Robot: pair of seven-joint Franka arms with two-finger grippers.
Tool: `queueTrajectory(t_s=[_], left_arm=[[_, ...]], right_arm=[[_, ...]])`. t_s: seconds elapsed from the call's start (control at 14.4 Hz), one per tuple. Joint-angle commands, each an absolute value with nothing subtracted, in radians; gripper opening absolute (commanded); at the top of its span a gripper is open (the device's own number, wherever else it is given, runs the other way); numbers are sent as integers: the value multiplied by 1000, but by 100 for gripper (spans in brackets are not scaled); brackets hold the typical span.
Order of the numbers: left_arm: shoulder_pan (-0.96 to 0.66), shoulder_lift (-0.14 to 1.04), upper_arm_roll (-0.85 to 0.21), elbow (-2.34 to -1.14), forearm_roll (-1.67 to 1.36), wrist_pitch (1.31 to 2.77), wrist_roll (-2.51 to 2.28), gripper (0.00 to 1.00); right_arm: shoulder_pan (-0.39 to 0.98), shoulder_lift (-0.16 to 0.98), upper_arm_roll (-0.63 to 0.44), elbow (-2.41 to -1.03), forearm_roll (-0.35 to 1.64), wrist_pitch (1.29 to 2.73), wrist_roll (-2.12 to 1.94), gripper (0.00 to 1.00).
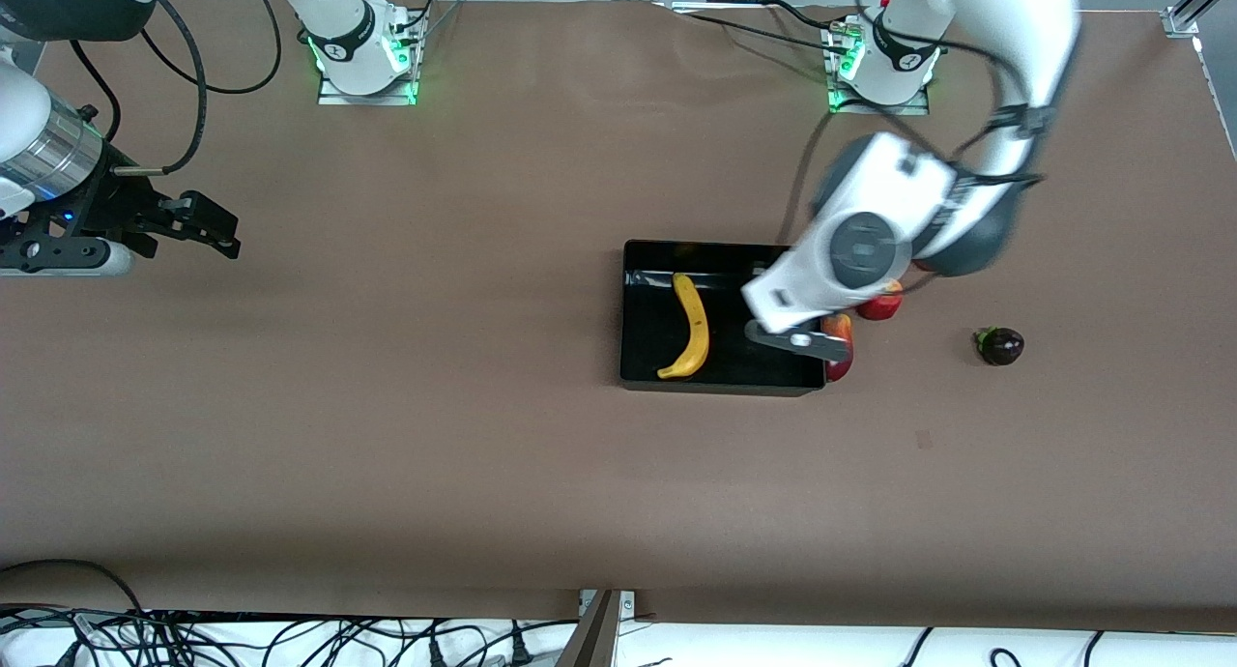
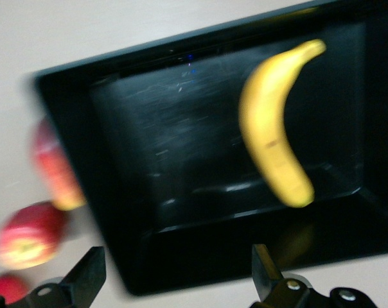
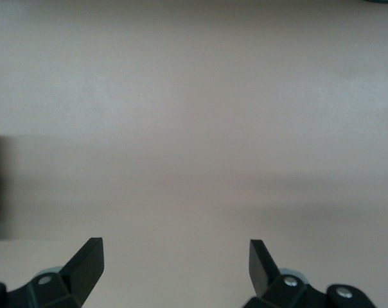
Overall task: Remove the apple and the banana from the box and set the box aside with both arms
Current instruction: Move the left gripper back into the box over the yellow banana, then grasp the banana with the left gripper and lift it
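The black box (image 1: 647, 309) lies mid-table with the yellow banana (image 1: 691, 329) in it. The left arm's wrist (image 1: 860, 246) hangs over the box's end toward the left arm's end of the table and hides its fingers there. In the left wrist view the left gripper (image 2: 176, 269) is open and empty, above the box (image 2: 181, 147) wall; the banana (image 2: 274, 122) lies inside. A red-yellow mango (image 1: 841, 346) and a red-yellow apple (image 1: 881, 305) lie just outside that end. The right gripper (image 1: 227, 237) is open and empty over bare table.
A dark purple fruit (image 1: 1000, 346) lies alone toward the left arm's end of the table. The left wrist view shows the mango (image 2: 52, 167), the apple (image 2: 27, 234) and the edge of another red fruit (image 2: 1, 285) beside the box. The right gripper (image 3: 175, 256) sees bare brown table.
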State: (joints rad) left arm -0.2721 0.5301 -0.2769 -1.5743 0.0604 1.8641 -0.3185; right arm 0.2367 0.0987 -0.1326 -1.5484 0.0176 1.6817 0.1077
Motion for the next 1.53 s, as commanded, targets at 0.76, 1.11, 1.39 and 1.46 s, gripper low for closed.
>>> queueTrajectory(t_s=[0.76,1.11,1.39,1.46], left_arm=[[-390,781,-259,-1603,107,2235,-500,39],[-385,755,-262,-1588,107,2195,-492,0],[-327,619,-261,-1563,91,2027,-492,0],[-305,582,-262,-1543,89,1972,-494,0]], right_arm=[[239,98,-127,-1537,9,1681,115,100],[258,98,-127,-1536,-2,1689,106,100],[259,100,-129,-1537,0,1687,113,100],[258,100,-130,-1537,0,1695,114,100]])
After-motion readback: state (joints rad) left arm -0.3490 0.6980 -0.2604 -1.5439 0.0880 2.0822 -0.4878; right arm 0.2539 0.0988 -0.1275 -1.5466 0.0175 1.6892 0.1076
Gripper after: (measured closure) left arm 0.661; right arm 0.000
